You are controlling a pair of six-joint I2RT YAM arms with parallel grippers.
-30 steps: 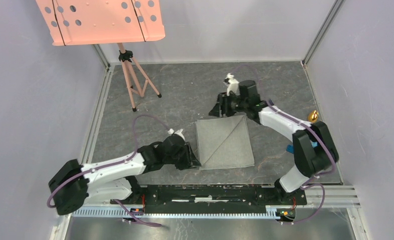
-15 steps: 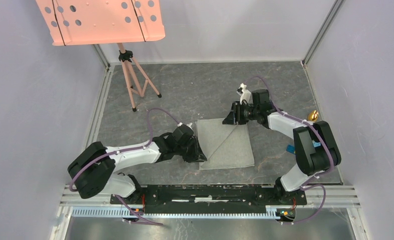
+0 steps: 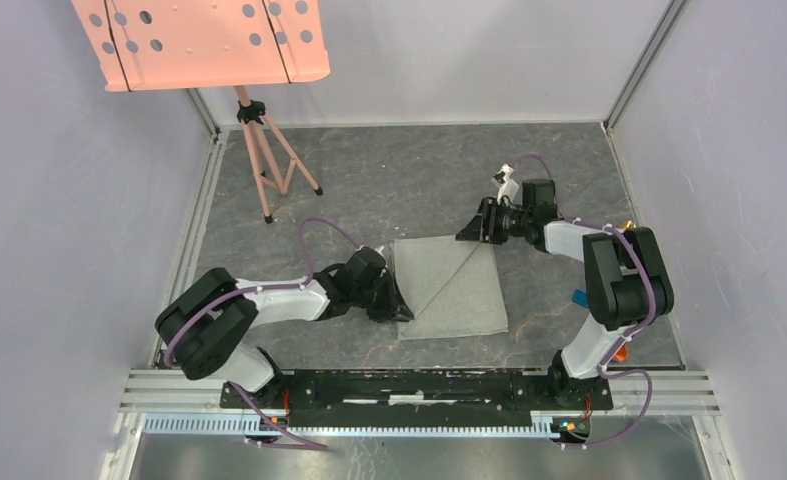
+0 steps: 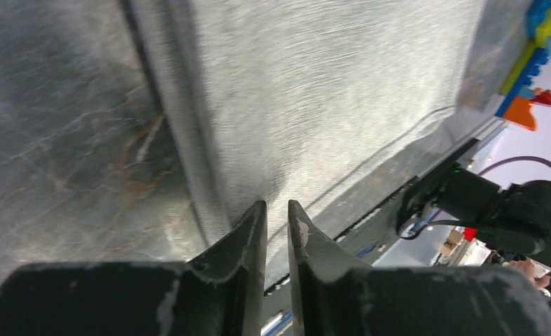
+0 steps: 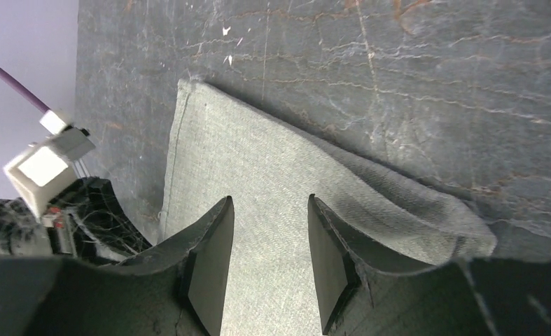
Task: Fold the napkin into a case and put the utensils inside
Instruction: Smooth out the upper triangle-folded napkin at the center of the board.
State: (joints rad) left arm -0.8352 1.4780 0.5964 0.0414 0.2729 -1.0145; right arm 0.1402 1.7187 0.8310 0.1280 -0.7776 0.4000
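**Left gripper point(image 4: 277, 204) closes in on the napkin's edge while right gripper point(image 5: 271, 199) shifts to the far-right corner**

On the dark marbled worktop point(image 3: 369, 180), a salmon-pink perforated panel point(image 3: 204, 40) stands on its tripod by the far-left corner. It plays no part in this step.

The napkin point(image 3: 454, 290) lies about midway across the worktop, nearer the near edge. It is flat, with a diagonal fold line from its far-right corner to its near-left corner. It sits in the same place as a second ago.

The arms have moved. The left arm has swung inward, so its gripper now sits on the napkin's left edge, close to the near-left corner. Its jaws have narrowed to a thin slit. Whether the hem is caught between them, I cannot tell.

The right gripper has slid along the napkin's far edge, from about the middle to the far-right corner. It hovers there with its jaws apart, and the cloth shows flat between them, so it grips nothing.

I judge this to be the setup for the next fold, with the two grippers at diagonally opposite points of the cloth. The napkin is not yet a narrow case.

I cannot make out the utensils, and nothing lies on the cloth. Some toy blocks point(image 4: 531, 49) show at the edge of the left wrist view.
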